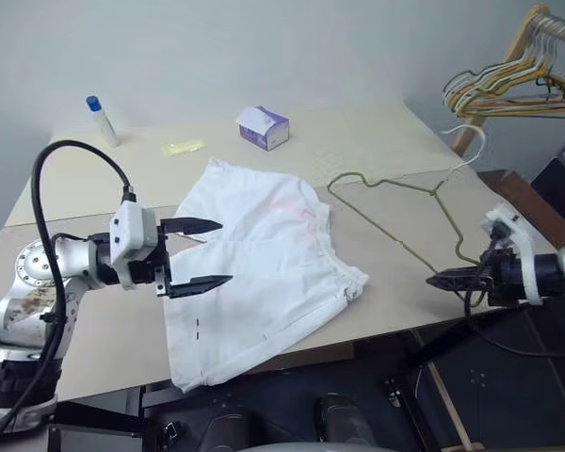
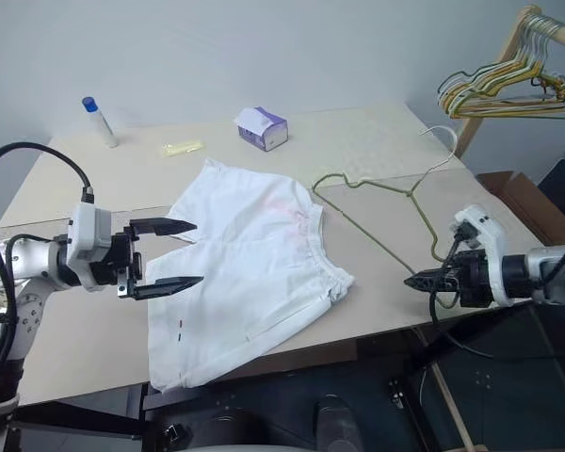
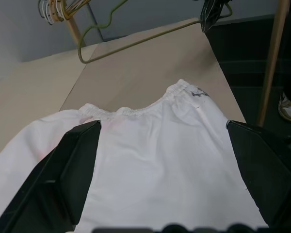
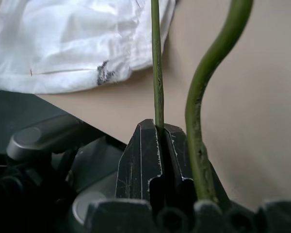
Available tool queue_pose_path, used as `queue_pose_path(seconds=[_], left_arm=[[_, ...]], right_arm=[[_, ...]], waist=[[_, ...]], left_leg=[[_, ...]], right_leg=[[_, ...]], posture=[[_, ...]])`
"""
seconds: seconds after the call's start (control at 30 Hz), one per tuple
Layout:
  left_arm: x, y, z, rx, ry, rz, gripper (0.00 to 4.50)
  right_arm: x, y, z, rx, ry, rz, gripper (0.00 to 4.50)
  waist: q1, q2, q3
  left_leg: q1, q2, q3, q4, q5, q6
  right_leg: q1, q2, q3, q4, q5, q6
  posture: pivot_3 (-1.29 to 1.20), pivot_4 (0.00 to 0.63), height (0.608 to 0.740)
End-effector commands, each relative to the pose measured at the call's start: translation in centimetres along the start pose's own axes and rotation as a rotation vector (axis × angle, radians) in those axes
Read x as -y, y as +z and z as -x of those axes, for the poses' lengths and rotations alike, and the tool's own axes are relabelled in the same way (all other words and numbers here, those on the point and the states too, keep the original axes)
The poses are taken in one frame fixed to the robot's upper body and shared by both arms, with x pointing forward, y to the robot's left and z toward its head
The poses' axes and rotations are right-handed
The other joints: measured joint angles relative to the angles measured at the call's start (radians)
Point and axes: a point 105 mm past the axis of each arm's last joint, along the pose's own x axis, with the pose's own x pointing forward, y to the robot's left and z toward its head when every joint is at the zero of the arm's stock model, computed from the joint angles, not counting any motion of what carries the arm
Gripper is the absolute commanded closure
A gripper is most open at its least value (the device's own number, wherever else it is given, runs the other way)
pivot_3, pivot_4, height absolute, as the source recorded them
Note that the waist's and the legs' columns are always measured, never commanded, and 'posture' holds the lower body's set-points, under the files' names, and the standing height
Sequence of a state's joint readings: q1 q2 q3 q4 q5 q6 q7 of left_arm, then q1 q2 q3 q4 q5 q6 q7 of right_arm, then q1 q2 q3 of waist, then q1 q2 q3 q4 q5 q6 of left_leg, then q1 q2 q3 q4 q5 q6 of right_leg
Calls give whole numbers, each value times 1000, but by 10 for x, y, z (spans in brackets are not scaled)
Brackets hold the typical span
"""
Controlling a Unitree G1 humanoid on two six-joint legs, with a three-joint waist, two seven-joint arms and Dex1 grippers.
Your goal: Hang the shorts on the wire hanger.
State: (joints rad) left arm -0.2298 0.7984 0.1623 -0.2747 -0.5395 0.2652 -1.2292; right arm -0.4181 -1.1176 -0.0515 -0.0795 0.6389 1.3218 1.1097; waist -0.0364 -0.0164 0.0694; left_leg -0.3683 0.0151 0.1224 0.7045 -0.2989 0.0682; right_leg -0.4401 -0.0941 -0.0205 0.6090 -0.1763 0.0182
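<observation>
The wire hanger [image 2: 386,221] is pinched by the right end effector [image 2: 416,280]; the spread left end effector [image 2: 190,253] is empty above the shorts [image 2: 254,273].

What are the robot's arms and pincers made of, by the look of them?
Silvery metal arm segments lead to a white boxy wrist block on each side. Each gripper, left and right, has two tapered black fingers. A thick black cable loops over the left arm.
</observation>
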Motion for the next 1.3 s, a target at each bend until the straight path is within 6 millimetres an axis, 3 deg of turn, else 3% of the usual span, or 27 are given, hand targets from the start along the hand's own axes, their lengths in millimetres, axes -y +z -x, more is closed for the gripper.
queue_pose_path(seconds=[0.03,0.17,0.5,0.7,0.8,1.3], left_arm=[[2,9,-1,17,0,-38,20],[4,11,-1,16,2,-43,20],[6,13,0,12,11,-42,20],[4,14,3,5,17,-49,20],[5,14,3,4,19,-47,20],[4,15,3,2,25,-53,20]], right_arm=[[10,5,-2,-25,-13,-97,4500],[19,11,-11,-29,-8,-180,4500],[36,-2,-33,-71,-14,-262,4500],[41,9,-22,8,-21,-284,4500],[41,4,-19,0,-25,-289,4500],[39,-1,-36,-38,-1,-278,4500]], waist=[[2,0,0],[9,0,0],[41,0,1],[48,0,1],[48,0,1],[49,1,1]], left_leg=[[0,0,0,0,0,0],[-1,0,0,0,0,0],[-1,0,0,-1,0,1],[-1,0,-1,-1,0,0],[-2,0,-1,-1,0,0],[-2,0,-1,-1,0,0]], right_leg=[[0,0,0,0,0,0],[0,0,0,0,0,0],[0,0,-1,-1,0,1],[0,0,-2,-1,0,1],[0,0,-2,-1,0,1],[0,0,-3,-2,0,1]], posture=[[15,54,740],[39,58,740],[71,62,740],[81,58,740],[79,60,740],[91,58,740]])
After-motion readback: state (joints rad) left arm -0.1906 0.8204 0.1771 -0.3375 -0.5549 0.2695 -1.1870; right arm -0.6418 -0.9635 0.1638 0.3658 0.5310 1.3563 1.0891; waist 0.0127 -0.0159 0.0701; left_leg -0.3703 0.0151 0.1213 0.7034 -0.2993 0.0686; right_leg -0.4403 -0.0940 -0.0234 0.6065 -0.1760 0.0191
